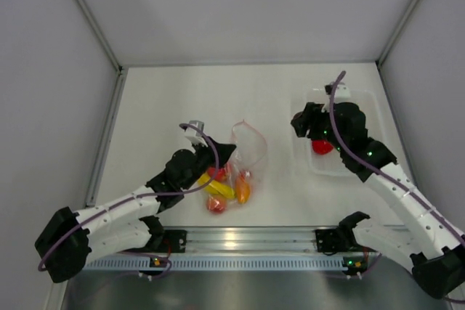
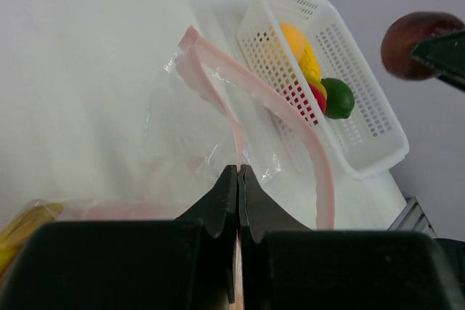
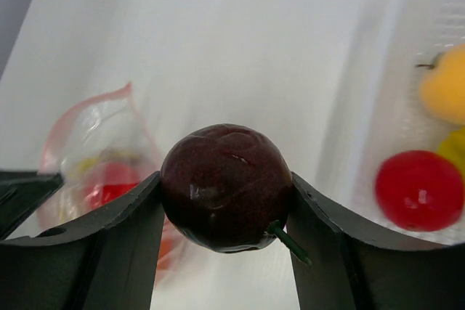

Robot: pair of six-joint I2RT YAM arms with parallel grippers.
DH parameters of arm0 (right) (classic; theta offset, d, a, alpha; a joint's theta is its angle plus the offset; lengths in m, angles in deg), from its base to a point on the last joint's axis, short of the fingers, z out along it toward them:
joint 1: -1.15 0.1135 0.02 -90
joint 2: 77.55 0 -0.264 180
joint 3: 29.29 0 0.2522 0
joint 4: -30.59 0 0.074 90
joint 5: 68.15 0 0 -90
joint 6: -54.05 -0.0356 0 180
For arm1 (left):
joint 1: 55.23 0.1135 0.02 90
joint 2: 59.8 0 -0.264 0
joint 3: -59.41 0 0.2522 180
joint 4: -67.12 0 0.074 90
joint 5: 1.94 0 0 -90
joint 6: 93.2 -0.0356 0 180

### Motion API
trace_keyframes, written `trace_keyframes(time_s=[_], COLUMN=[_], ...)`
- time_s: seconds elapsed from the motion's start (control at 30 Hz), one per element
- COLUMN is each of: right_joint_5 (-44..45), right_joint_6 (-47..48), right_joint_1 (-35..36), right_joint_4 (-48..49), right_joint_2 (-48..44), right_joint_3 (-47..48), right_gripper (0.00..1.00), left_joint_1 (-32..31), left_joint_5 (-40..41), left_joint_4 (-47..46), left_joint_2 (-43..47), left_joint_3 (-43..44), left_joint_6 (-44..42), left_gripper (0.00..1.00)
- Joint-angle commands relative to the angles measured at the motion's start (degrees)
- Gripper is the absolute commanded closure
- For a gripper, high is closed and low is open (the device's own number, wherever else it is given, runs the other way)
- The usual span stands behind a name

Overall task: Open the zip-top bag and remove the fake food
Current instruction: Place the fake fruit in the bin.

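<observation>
zip-top bag [image 1: 251,147] open, my left gripper [image 2: 238,176] pinching its rim | right gripper [image 3: 225,179] clamps dark purple fruit [image 3: 218,168] near basket [image 2: 363,136] | more fake food [image 1: 220,189] inside

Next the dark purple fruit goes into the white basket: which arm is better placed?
Right. The right fingers grip the dark purple fruit close by the white basket; the left fingers are pinched shut on the pink strip of the zip-top bag.
</observation>
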Motion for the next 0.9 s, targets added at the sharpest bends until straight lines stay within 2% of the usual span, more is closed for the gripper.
trace_keyframes(time_s=[0.0,0.1,0.2,0.37,0.47,0.67,0.77,0.87], right_joint_5=[-2.69,-3.76,1.85,5.38,6.96,9.51,9.95,11.96], right_joint_6=[3.53,4.23,5.64,4.86,3.89,2.48,1.87,1.08], right_joint_1=[-12.87,-22.64,-26.19,-26.03,-26.29,-26.64,-26.82,-26.73], right_joint_4=[-5.11,-6.69,-10.20,-12.15,-13.90,-16.45,-17.59,-18.73], right_joint_2=[-0.52,1.32,4.22,6.60,7.56,6.61,6.34,6.08], right_joint_3=[3.17,1.94,1.24,-1.13,-2.19,-4.13,-5.36,-6.67], right_gripper=[0.80,0.80,0.79,0.78,0.76,0.72,0.67,0.48], left_joint_1=[0.20,0.81,1.87,5.20,7.57,8.37,8.46,8.55], left_joint_5=[-0.51,-1.82,-3.58,-6.30,-9.64,-11.67,-11.84,-12.19], left_joint_4=[3.94,7.46,9.04,15.10,15.55,18.27,19.85,20.91], left_joint_2=[-0.19,-1.34,-1.42,-4.58,-6.08,-6.35,-6.17,-5.82], left_joint_3=[4.54,7.18,9.11,14.21,15.88,18.96,20.01,20.37], left_joint_6=[-0.59,-0.86,-1.64,-3.23,-2.71,-3.40,-4.11,-4.72], left_gripper=[1.00,1.00,1.00,1.00,1.00,1.00,1.00,1.00])
